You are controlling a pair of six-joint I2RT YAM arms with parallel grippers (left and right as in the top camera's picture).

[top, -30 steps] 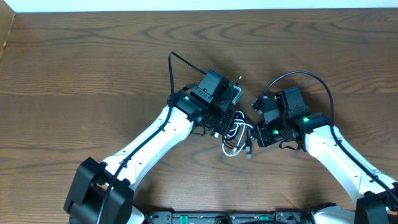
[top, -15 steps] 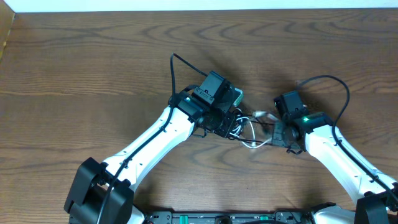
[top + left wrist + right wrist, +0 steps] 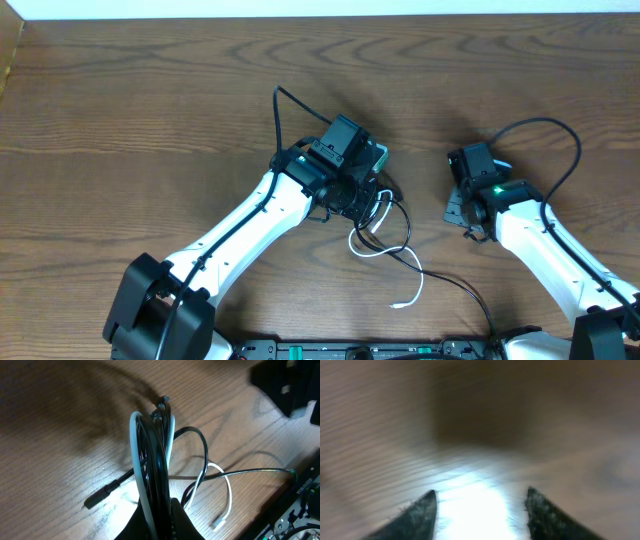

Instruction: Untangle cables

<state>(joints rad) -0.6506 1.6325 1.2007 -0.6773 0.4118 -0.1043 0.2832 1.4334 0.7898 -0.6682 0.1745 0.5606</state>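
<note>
The cables are a bundle of thin black cords and one white cord point(image 3: 155, 450), standing up between the fingers of my left gripper point(image 3: 162, 505), which is shut on it. Overhead, the left gripper point(image 3: 362, 192) sits mid-table with the loops hanging at its tip. The white cable point(image 3: 412, 285) trails toward the front and ends in a small plug. A thin black cable point(image 3: 455, 287) runs past it toward the front edge. A black plug point(image 3: 97, 497) hangs from the bundle. My right gripper point(image 3: 458, 208) is apart to the right. Its jaws point(image 3: 480, 496) are open over bare wood.
The right arm's thick black wiring point(image 3: 560, 135) arches above its wrist. The robot base point(image 3: 350, 350) lines the front edge, close to the trailing cable ends. A white strip point(image 3: 320, 8) borders the far table edge.
The right gripper has opened, let go of the cable it was pulling and drawn back to the right. The freed white and black ends have dropped toward the front edge. The left gripper has stayed put.
</note>
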